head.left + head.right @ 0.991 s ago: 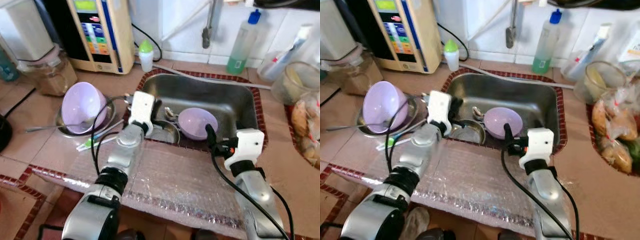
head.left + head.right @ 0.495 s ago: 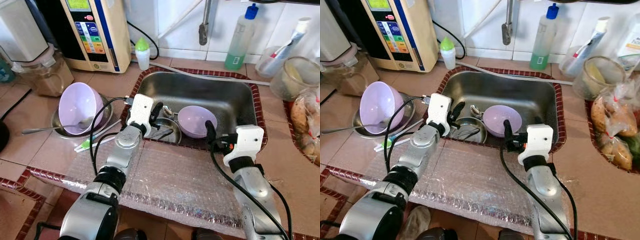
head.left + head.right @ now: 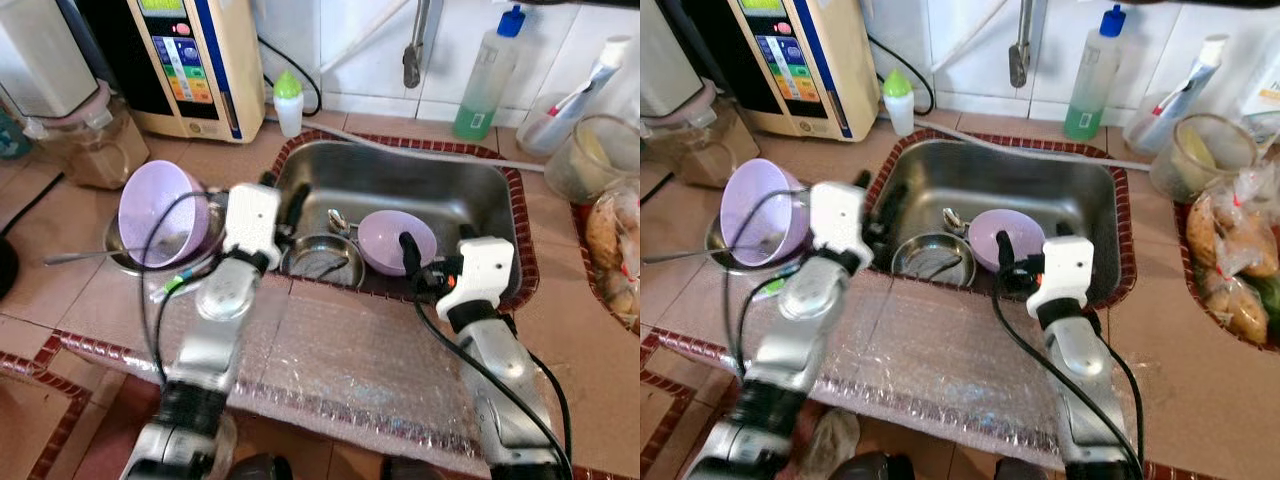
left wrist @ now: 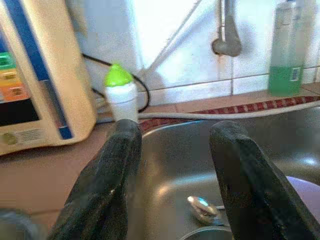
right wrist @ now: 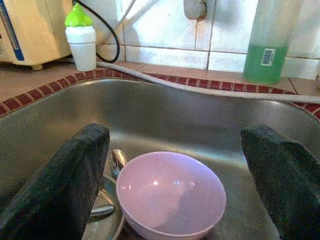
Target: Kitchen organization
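Two lilac bowls, two steel dishes.

Bright, even daylight; left arm blurred, wrist views perhaps slightly soft.

head cameras look down on the sink; both wrist cameras face its basin closely.

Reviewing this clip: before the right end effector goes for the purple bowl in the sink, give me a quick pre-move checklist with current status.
1. Right end effector open: ok, fingers spread wide.
2. Aligned with the purple bowl: ok, the bowl sits centred between the fingers in the right wrist view.
3. Bowl free to lift: cannot tell; it rests against a steel dish and a spoon lies beside it.
4. Left end effector out of the way: ok, open over the sink's left edge, holding nothing.
5. Bowl empty: ok.
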`<state>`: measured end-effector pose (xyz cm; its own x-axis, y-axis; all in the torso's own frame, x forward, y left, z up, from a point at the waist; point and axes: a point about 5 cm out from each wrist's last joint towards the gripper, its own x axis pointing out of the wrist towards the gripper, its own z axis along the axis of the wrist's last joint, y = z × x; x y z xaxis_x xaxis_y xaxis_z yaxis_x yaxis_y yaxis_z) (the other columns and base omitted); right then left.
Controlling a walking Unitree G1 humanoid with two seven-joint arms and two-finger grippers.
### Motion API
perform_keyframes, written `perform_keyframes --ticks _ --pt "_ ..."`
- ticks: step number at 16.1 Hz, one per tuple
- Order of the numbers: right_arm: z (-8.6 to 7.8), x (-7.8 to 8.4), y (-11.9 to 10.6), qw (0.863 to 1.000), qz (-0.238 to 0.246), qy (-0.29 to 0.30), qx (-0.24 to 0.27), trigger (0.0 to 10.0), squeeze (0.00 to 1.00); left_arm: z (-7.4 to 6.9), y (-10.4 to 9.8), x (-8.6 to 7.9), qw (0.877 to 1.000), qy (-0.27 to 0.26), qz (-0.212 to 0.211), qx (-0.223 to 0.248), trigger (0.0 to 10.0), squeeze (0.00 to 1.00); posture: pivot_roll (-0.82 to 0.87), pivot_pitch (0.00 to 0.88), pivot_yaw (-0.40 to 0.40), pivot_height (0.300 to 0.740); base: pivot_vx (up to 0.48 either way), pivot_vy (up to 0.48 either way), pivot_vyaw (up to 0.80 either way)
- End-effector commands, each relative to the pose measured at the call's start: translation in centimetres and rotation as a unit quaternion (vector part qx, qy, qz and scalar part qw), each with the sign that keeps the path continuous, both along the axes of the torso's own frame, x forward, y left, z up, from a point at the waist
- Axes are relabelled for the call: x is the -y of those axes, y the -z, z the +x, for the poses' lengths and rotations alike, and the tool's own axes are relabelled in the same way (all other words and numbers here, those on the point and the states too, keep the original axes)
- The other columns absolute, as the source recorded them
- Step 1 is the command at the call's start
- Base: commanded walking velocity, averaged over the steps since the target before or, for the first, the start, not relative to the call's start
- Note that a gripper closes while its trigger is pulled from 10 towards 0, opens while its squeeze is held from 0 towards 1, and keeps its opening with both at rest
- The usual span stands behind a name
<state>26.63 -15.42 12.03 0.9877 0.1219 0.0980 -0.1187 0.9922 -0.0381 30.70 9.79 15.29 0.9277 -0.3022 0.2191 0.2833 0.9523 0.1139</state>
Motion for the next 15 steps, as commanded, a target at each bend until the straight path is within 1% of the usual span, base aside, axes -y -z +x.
perform_keyframes --ticks 1,2,3,4,5,7,10,15 --pt "0.3 -0.4 0.1 1.0 0.007 -0.006 0.001 10.0 0.0 -0.9 -0.6 -1.1 1.0 -0.018 0.003 0.008 10.0 0.0 -0.09 0.047 0.064 0.74 0.0 0.0 0.0" --pt "0.4 -0.5 0.0 1.0 0.007 -0.008 0.002 10.0 0.0 -1.1 -0.6 -1.3 1.0 -0.02 0.003 0.005 10.0 0.0 -0.08 0.042 0.062 0.74 0.0 0.0 0.0" --pt "0.6 -0.8 0.1 1.0 0.008 -0.015 0.003 10.0 0.0 -2.0 0.0 -1.8 0.999 -0.032 0.009 -0.001 10.0 0.0 -0.06 0.033 0.054 0.74 0.0 0.0 0.0" --pt "0.9 -1.0 0.1 1.0 0.007 -0.021 0.003 10.0 0.0 -2.7 0.4 -2.0 0.999 -0.042 0.016 -0.013 10.0 0.0 -0.05 0.029 0.046 0.74 0.0 0.0 0.0" --pt "1.0 -1.2 0.1 1.0 0.005 -0.027 0.004 10.0 0.0 -3.0 0.5 -2.0 0.998 -0.05 0.02 -0.017 10.0 0.0 -0.05 0.027 0.042 0.74 0.0 0.0 0.0" --pt "1.3 -1.6 0.1 0.999 0.005 -0.035 0.006 10.0 0.0 -3.4 0.5 -1.6 0.998 -0.049 0.023 -0.023 10.0 0.0 -0.04 0.024 0.035 0.74 0.0 0.0 0.0" --pt "1.6 -1.6 0.1 0.999 0.005 -0.038 0.008 10.0 0.0 -3.5 0.3 -1.3 0.998 -0.045 0.029 -0.023 10.0 0.0 -0.04 0.018 0.031 0.74 0.0 0.0 0.0" --pt "1.8 -1.5 0.0 0.999 0.004 -0.037 0.013 10.0 0.0 -3.4 0.1 -1.1 0.998 -0.041 0.034 -0.027 10.0 0.0 -0.04 0.011 0.036 0.74 -0.258 0.0 0.0"
